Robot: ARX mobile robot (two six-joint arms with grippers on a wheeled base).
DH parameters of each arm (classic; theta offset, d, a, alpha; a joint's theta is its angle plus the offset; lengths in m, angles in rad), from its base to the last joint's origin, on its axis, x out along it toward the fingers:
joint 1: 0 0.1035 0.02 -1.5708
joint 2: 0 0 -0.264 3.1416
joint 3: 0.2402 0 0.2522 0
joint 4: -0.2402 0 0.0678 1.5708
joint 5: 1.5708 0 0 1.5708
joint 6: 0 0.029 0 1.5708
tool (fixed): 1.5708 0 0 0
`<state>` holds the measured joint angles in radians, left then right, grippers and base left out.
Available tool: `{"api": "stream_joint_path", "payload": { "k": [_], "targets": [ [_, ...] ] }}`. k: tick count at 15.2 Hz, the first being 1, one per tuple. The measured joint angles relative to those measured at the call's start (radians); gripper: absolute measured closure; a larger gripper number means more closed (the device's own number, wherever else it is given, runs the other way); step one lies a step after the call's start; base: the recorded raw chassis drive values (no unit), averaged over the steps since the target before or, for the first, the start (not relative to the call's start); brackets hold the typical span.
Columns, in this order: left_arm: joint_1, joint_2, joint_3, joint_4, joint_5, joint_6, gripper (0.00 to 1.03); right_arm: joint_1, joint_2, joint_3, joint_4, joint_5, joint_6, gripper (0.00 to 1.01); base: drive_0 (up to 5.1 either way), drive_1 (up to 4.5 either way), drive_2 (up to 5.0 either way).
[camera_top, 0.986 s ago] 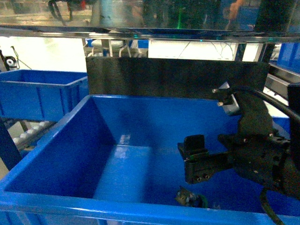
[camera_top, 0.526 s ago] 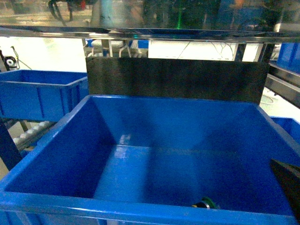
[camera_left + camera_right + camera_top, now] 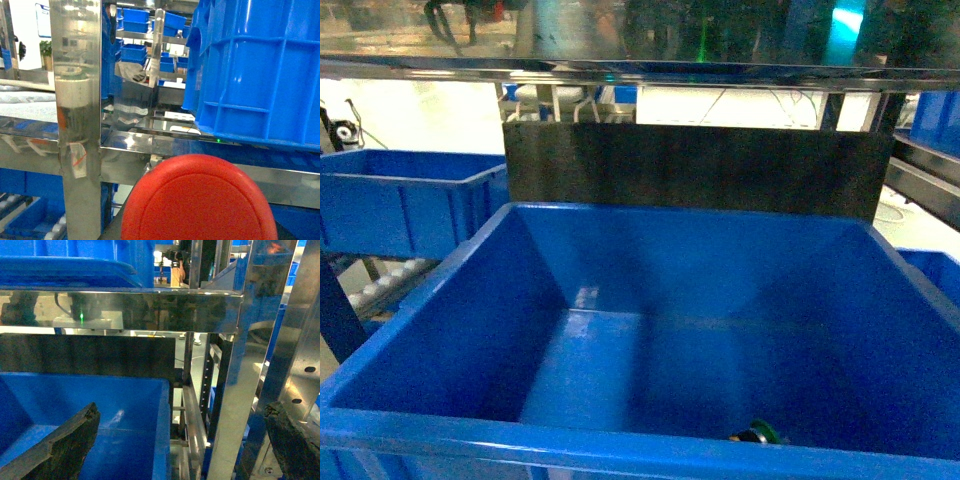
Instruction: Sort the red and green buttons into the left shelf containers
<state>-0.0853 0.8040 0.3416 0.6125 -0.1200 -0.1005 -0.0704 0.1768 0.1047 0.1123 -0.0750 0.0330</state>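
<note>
Big blue bin (image 3: 470,300) fills your head view, green button (image 3: 757,433) at its lower-right floor, red button (image 3: 200,200) fills left wrist view, grip unclear, your right gripper (image 3: 185,440) spread wide, empty.

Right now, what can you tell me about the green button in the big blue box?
Only a sliver of the green button shows in the head view. Its green cap and a dark part peek over the near rim of the big blue bin, low on the floor toward the right. It looks tipped, not upright. Nothing grips it; the rest is hidden.
</note>
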Motion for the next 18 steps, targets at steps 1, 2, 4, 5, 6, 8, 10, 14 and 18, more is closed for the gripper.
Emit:
{"api": "stream_joint_path", "payload": {
  "k": [1,2,4,5,6,8,10,14,18],
  "targets": [
    [0.0,-0.001,0.0,-0.006,0.001,0.0,0.79,-0.001,0.0,0.0,0.002,0.0,0.0,0.03,0.0,0.0,0.0],
    [0.004,-0.07,-0.043,-0.145,0.056,-0.031,0.79,-0.001,0.0,0.0,0.002,0.0,0.0,0.03,0.0,0.0,0.0],
    [0.0,-0.106,-0.059,-0.286,0.139,-0.018,0.79,-0.001,0.0,0.0,0.002,0.0,0.0,0.03,0.0,0.0,0.0],
    [-0.034,-0.103,-0.066,-0.32,0.164,-0.001,0.79,-0.001,0.0,0.0,0.002,0.0,0.0,0.03,0.0,0.0,0.0],
    [-0.087,-0.07,-0.068,-0.322,0.174,0.019,0.79,-0.001,0.0,0.0,0.002,0.0,0.0,0.03,0.0,0.0,0.0],
    [-0.189,0.032,-0.068,-0.278,0.156,0.03,0.79,-0.001,0.0,0.0,0.002,0.0,0.0,0.03,0.0,0.0,0.0],
    [-0.217,0.064,-0.068,-0.264,0.143,0.031,0.79,-0.001,0.0,0.0,0.002,0.0,0.0,0.03,0.0,0.0,0.0],
    [-0.272,0.134,-0.068,-0.227,0.108,0.043,0.79,-0.001,0.0,0.0,0.002,0.0,0.0,0.03,0.0,0.0,0.0],
    [-0.309,0.2,-0.067,-0.186,0.085,0.049,0.79,-0.001,0.0,0.0,0.002,0.0,0.0,0.03,0.0,0.0,0.0]
  ]
}}
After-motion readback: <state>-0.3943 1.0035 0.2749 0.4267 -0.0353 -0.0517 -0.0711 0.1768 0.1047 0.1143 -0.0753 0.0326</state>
